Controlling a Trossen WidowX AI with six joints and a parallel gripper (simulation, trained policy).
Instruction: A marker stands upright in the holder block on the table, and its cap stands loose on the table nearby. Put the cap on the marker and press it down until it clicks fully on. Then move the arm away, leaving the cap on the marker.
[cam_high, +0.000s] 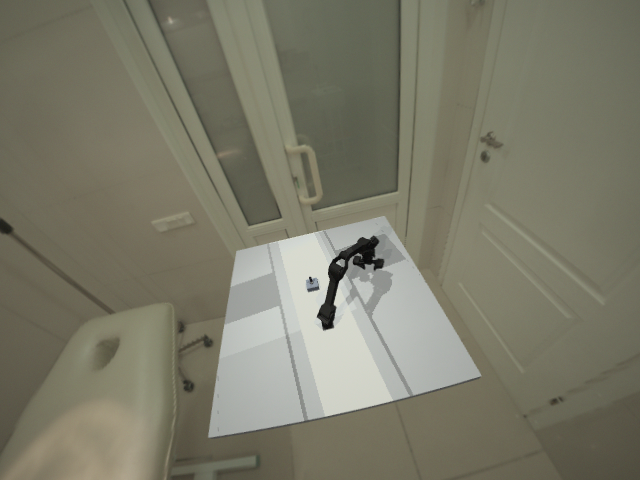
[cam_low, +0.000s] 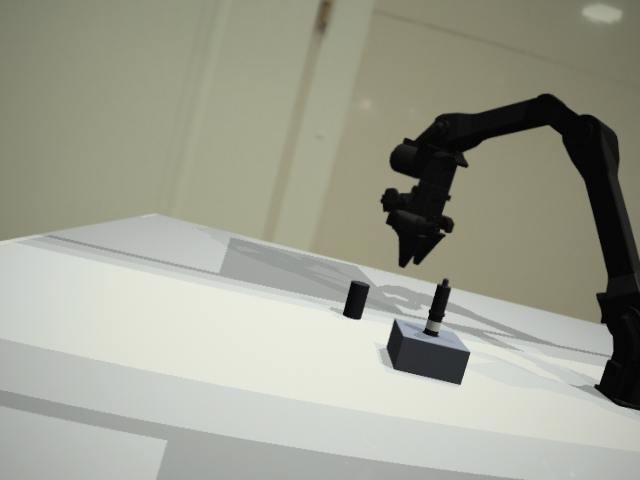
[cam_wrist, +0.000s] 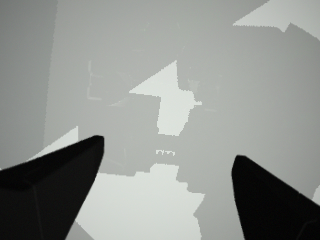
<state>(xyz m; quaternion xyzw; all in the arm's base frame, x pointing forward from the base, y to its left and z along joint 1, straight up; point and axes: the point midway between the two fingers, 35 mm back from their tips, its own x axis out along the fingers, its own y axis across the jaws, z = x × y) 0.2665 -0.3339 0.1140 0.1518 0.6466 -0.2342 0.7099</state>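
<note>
One blue-grey rectangular holder block (cam_high: 312, 289) (cam_low: 428, 359) is the landmark. One slim dark marker with a pale band (cam_high: 311, 280) (cam_low: 439, 304) stands upright in it. One black cylindrical cap (cam_low: 356, 300) stands near it. One flat, pale table (cam_high: 356, 372) (cam_low: 206, 330) (cam_wrist: 115, 30) lies under it. One black jointed arm (cam_high: 332, 291) (cam_low: 516, 119) stands near it, bearing one black parallel-jaw gripper (cam_high: 368, 264) (cam_low: 408, 264) (cam_wrist: 168, 154) with two tapered fingers. Well apart from the block, the top view shows two tall frosted glass panels (cam_high: 222, 113), one cream looped pull handle (cam_high: 316, 175), one metal lever handle (cam_high: 492, 140) and one pale padded couch (cam_high: 144, 361).
</note>
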